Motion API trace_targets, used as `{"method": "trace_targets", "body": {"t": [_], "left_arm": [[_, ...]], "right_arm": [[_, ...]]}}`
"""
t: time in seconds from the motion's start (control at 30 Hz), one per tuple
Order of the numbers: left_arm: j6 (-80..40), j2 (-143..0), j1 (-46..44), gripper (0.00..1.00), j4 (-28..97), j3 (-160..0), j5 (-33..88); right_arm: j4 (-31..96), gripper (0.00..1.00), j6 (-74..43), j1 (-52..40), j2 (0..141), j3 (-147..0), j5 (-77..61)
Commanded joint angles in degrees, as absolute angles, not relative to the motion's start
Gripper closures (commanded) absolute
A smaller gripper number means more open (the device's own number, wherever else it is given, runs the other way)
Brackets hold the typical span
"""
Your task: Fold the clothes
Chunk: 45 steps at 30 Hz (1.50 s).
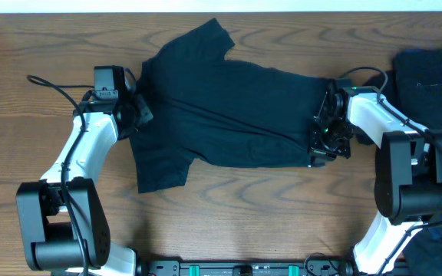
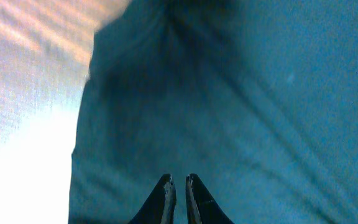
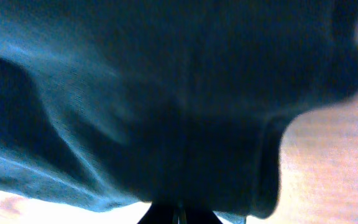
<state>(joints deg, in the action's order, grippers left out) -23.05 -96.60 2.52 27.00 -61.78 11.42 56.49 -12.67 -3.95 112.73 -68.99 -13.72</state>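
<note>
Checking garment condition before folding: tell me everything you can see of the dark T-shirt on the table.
The T-shirt is dark navy, soft-looking fabric, lying spread and wrinkled on the wooden table, sleeves toward the left arm's side, hem toward the right. The left gripper is at its sleeve end, the right gripper at its hem; grip unclear.

Brown wood-grain table [image 1: 252,199]; pale white strip [image 1: 206,6] along its far edge.

a wooden table [image 1: 229,207] with brown, wavy grain fills the overhead view. a narrow white strip [image 1: 206,6] runs along its far edge at the top. in both wrist views the wood shows pale, washed out by glare.
</note>
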Motion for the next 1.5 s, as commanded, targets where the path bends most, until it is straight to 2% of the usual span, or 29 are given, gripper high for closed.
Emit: {"method": "trace_targets", "body": {"t": [0.0, 0.33, 0.4, 0.47, 0.6, 0.7, 0.8, 0.97, 1.13, 1.4, 1.47], "left_arm": [[-23.42, -95.68, 2.52, 0.9, 29.5, -61.84, 12.86], [-22.7, -95.68, 2.5, 0.91, 37.21, -61.84, 12.86], [-22.31, -95.68, 2.5, 0.91, 37.69, -61.84, 12.86], [-22.13, -95.68, 2.5, 0.91, 38.09, -61.84, 12.84], [-21.43, -95.68, 2.5, 0.91, 38.52, -61.84, 12.84], [-21.08, -95.68, 2.5, 0.91, 38.59, -61.84, 12.84], [-20.99, -95.68, 2.5, 0.91, 39.05, -61.84, 12.86], [-19.07, -95.55, 2.5, 0.91, 40.49, -61.84, 12.88], [-18.55, -94.17, 2.42, 0.91, 41.6, -61.84, 12.91], [-17.8, -93.34, 0.6, 0.91, 45.12, -61.84, 12.88], [-17.8, -93.34, 0.38, 0.91, 45.23, -61.84, 12.86]], "right_arm": [[53.65, 0.99, -13.26, -4.36, 114.32, -67.79, -14.17], [60.14, 0.99, -16.1, -6.5, 114.34, -64.51, -14.41], [60.86, 0.96, -16.27, -7.2, 114.34, -62.76, -14.39], [61.56, 0.9, -16.27, -7.6, 114.34, -61.36, -14.39], [64.31, 0.89, -15.11, -7.31, 114.32, -61.21, -14.48], [66.26, 0.92, -10.63, -6.66, 114.3, -64.36, -19.46], [70.35, 0.91, -6.72, -5.96, 114.19, -70.94, -25.63], [75.88, 0.91, -5.28, -4.97, 114.13, -83.46, -20.51], [72.86, 0.85, -10.24, -3.16, 114.13, -94.19, -10.92], [58.87, 0.99, -10.66, 1.93, 116.27, -96.38, -5.41], [56.53, 0.99, -10.22, 2.87, 118.17, -96.38, -5.65]]}}
